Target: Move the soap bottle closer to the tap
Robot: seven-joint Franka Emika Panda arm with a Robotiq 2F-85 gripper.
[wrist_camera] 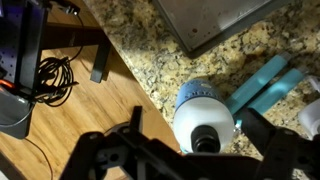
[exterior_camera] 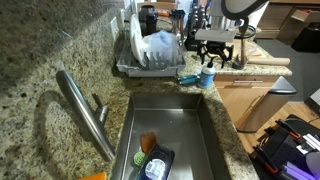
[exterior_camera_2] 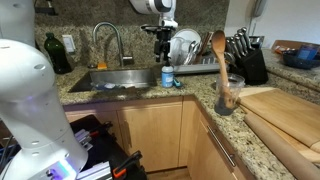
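The fingers [wrist_camera: 137, 122] are spread wide and grip nothing, with the gripper [wrist_camera: 205, 140] poised directly above the soap bottle [wrist_camera: 205, 112]. The bottle stands upright on the granite counter [exterior_camera: 40, 60] at a corner of the sink [exterior_camera: 170, 110], near the counter's front edge, with a teal scrub brush [wrist_camera: 265, 80] just beside it. The tap [exterior_camera: 85, 110] rises from the sink's opposite edge, well apart

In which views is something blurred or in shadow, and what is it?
Wrist view: the black gripper looks soft and dark; the small white and blue pump bottle of soap is sharper. In an exterior view, the long brushed-steel tap throws a shadow on the speckled granite backsplash.
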